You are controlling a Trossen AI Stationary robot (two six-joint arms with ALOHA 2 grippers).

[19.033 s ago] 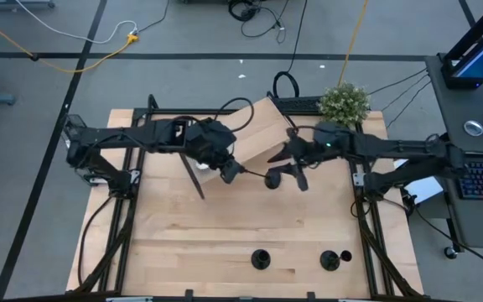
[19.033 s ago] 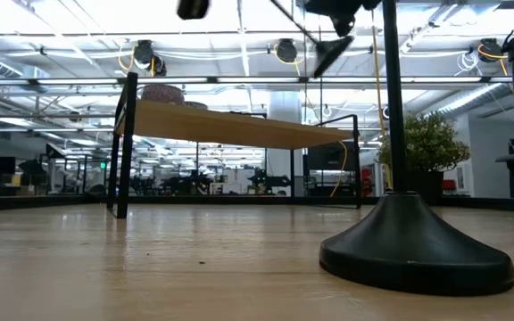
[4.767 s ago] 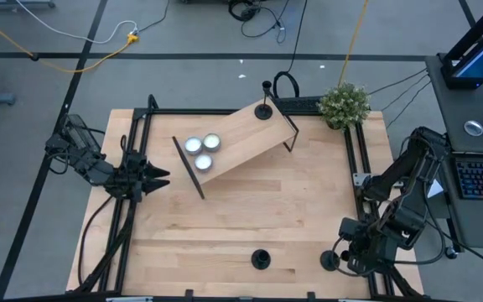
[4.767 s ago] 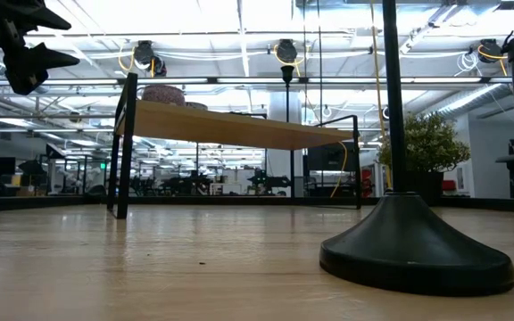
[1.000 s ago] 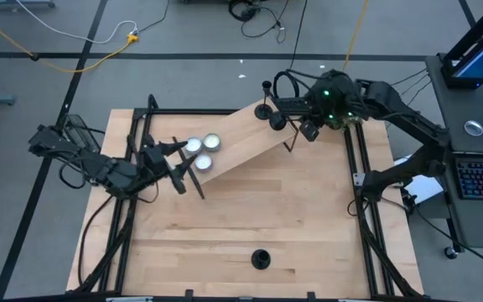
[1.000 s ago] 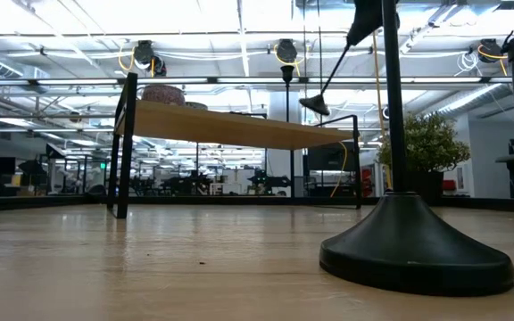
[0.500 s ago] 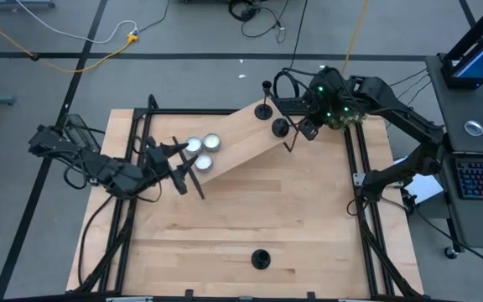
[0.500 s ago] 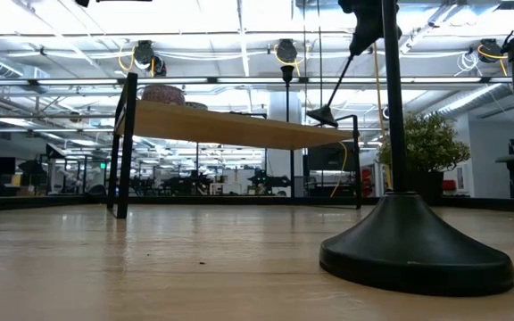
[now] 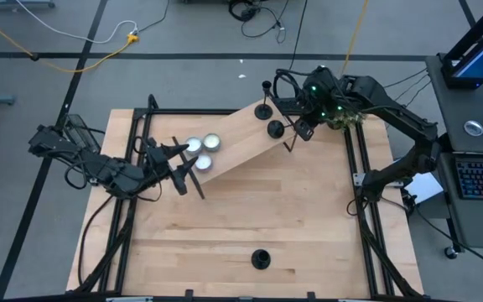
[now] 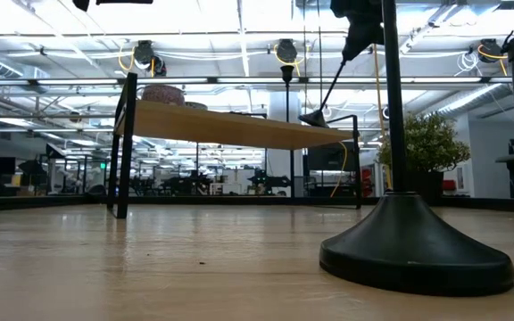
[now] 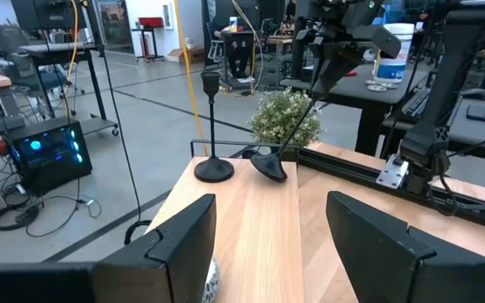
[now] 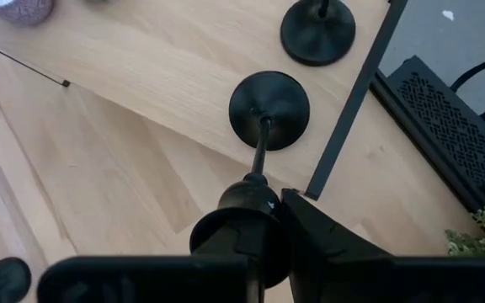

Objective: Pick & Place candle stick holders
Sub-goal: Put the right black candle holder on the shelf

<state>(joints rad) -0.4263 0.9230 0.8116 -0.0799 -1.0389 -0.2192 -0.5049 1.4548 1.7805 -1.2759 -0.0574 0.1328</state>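
black candlestick holders, three: shelf one (image 9: 263, 110), one in right hand (image 9: 303, 127), table one (image 9: 261, 259)

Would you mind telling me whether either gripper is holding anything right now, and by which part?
The right gripper holds a candlestick holder by the cup end of its stem, tilted, base down at the raised shelf. The left gripper is open and holds nothing.

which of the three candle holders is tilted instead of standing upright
The candlestick holder gripped by the right pincer over the raised shelf; its stem leans. The shelf holder and the table holder stand upright.
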